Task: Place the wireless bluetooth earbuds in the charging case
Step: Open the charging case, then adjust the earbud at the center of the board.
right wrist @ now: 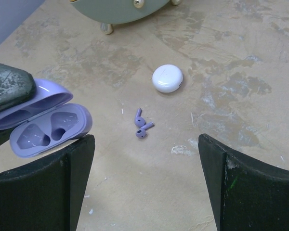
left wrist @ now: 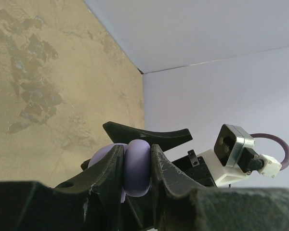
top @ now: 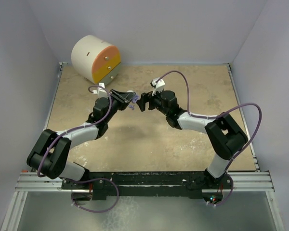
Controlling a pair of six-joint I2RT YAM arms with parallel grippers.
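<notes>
Lilac charging case (right wrist: 48, 127) sitting open, empty, pinched tight in your left gripper (left wrist: 137, 156). Purple earbuds (right wrist: 141, 123) lying on table (right wrist: 231, 57) at case's 6 to 7 o'clock. Right gripper (right wrist: 145, 163) hovering, fingers wide. Next you are needing: lowering onto one bud, pinching gently.

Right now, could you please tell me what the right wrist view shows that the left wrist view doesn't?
Right wrist only: two purple earbuds loose on the table, a round white case, the empty wells of the lilac charging case. Left wrist only: the right arm's wrist camera. Both: that case, held by the left gripper with jaws shut, and the table.
</notes>
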